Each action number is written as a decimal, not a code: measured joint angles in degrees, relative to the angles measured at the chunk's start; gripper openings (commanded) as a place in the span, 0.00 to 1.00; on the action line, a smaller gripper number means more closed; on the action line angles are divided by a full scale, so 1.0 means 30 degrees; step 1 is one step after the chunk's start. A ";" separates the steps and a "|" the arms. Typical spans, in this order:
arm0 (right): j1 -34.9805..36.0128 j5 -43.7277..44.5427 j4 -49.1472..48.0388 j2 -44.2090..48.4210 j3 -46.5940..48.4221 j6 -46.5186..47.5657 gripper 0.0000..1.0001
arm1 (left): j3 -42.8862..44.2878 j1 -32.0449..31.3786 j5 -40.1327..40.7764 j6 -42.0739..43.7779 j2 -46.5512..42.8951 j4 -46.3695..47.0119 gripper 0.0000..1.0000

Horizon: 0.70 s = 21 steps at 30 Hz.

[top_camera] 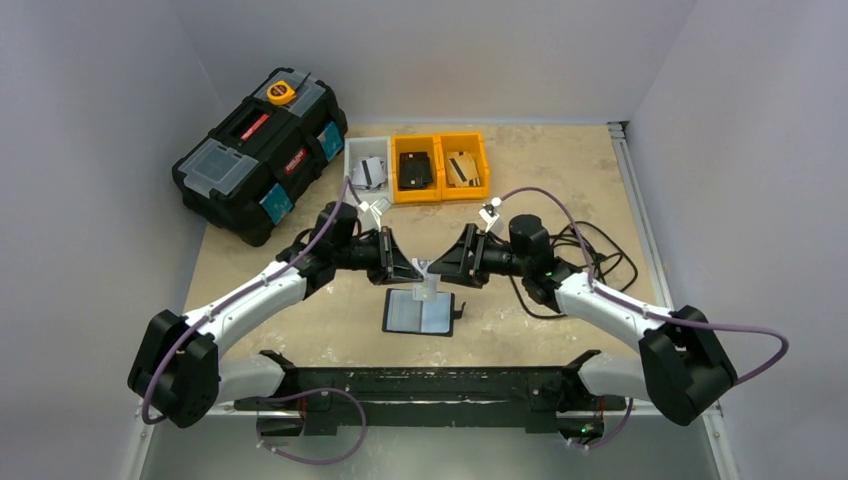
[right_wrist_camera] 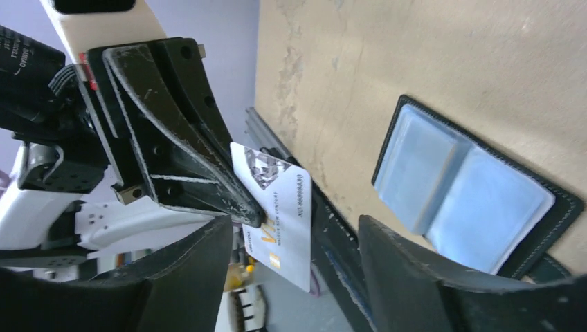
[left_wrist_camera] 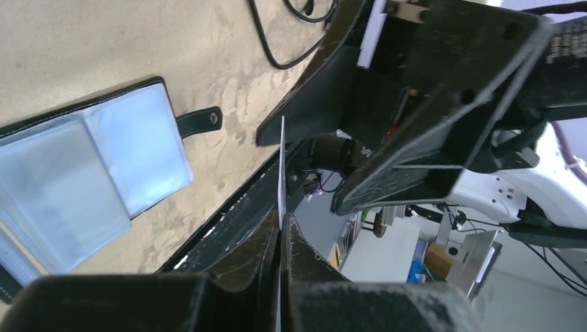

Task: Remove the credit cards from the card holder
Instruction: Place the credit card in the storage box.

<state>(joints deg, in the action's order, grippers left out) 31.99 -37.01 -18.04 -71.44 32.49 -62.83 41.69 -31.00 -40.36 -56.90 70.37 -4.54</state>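
Observation:
The card holder (top_camera: 420, 313) lies open and flat on the table in front of the arm bases, its clear bluish pockets up and its snap tab (left_wrist_camera: 201, 121) off to one side. Just above it a pale credit card (right_wrist_camera: 277, 214) with gold lettering hangs in the air. My left gripper (left_wrist_camera: 282, 221) is shut on one edge of that card, which shows edge-on (left_wrist_camera: 282, 173) in the left wrist view. My right gripper (right_wrist_camera: 294, 228) faces it tip to tip, open, its fingers standing wide on both sides of the card without touching it. The card holder (right_wrist_camera: 464, 187) lies below and beyond.
A large black toolbox (top_camera: 262, 150) sits at the back left. Beside it stand a white bin (top_camera: 367, 165) and two orange bins (top_camera: 440, 165) with small items inside. Black cables (top_camera: 590, 250) coil on the table behind my right arm.

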 measured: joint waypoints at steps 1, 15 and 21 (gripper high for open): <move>0.0000 0.0219 0.0678 0.0182 0.0219 0.0335 0.83 | 0.0022 0.0000 0.0175 0.0073 -0.0022 -0.0255 0.00; 0.0015 0.4969 0.6885 0.2827 0.2477 0.3453 0.99 | 0.9194 0.2076 0.7519 0.3257 0.2215 -0.8495 0.00; 0.0015 0.6025 0.8750 0.2951 0.3410 0.4430 0.99 | 1.4134 0.3708 1.0346 0.5326 0.6455 -1.0739 0.00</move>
<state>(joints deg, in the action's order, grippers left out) 32.03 -18.94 8.21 -62.59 42.72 -49.54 84.09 -19.88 -9.32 -40.93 89.73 -36.75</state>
